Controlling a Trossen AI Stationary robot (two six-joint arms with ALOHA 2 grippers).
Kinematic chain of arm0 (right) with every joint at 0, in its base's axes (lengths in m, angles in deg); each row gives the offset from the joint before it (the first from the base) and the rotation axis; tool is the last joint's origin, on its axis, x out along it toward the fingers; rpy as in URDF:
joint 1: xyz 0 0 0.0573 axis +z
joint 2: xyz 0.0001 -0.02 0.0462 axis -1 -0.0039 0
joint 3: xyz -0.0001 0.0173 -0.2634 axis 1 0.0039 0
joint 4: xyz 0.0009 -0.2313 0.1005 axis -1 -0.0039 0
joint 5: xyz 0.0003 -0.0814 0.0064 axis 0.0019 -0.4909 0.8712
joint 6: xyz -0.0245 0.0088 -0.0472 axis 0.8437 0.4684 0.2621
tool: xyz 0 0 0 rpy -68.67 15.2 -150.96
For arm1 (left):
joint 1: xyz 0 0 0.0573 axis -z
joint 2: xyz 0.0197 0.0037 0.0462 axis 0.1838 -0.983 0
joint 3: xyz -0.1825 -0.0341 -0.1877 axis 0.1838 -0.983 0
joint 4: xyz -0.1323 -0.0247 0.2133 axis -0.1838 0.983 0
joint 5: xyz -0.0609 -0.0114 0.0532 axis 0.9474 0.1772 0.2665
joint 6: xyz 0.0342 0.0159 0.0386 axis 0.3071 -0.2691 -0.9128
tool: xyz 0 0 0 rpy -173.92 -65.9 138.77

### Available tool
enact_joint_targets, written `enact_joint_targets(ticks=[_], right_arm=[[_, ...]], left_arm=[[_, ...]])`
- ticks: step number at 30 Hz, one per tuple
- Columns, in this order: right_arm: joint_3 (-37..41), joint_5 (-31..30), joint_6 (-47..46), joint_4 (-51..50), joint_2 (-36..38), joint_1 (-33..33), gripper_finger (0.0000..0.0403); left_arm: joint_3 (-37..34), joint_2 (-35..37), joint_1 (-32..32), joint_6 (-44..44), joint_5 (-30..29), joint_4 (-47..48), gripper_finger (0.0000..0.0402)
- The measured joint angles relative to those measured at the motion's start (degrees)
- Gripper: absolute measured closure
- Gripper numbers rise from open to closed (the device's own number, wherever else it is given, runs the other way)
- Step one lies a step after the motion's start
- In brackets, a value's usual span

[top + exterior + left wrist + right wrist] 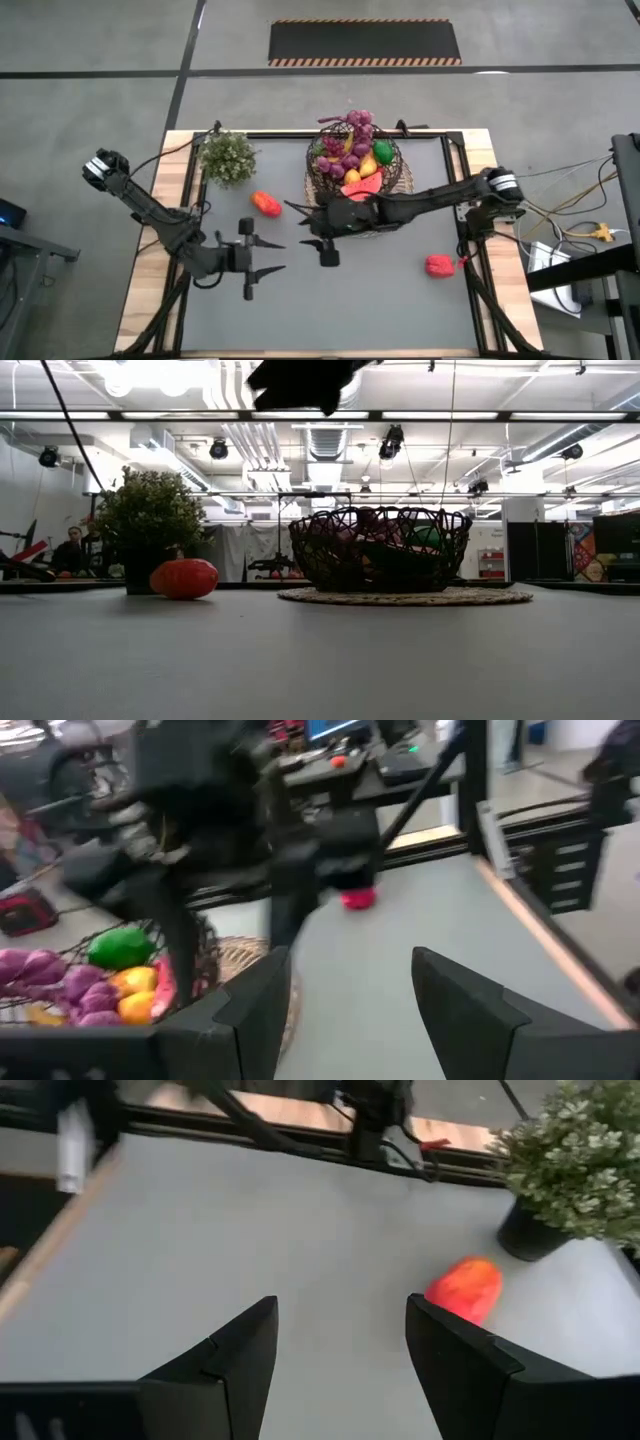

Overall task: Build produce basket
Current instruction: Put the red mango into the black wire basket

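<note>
The dark wire-mesh basket (pixel 358 165) stands on a round woven mat at the table's far middle, filled with purple grapes, a green lime, an orange and a watermelon slice. In the low view the basket (pixel 380 550) sits on the mat. A red-orange fruit (pixel 265 203) lies on the table to the basket's left. A red fruit (pixel 438 265) lies near the right edge. My right gripper (pixel 298 222) hovers open in front of the basket, pointing left, with the red-orange fruit (pixel 465 1288) ahead of it. My left gripper (pixel 280 256) hovers open over the table's middle, pointing right.
A bushy green potted plant (pixel 228 157) stands at the far left, close to the red-orange fruit. My right arm reaches across the near side of the mat (pixel 400 185). A black frame rail (pixel 455 170) runs along the table's edges. Bare grey table lies toward the near edge.
</note>
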Motion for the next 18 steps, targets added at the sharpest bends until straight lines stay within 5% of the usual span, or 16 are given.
enact_joint_targets(ticks=[9,18], right_arm=[[-11.01,-1.86,0.38,-0.91,-11.12,-5.26,0.0134],[-20.67,-7.62,1.73,0.35,-24.32,-6.01,0.0059]], left_arm=[[-0.15,1.01,5.05,-4.41,-0.86,-3.32,0.021],[-0.15,1.41,9.6,-5.14,-12.62,-3.74,0.021]])
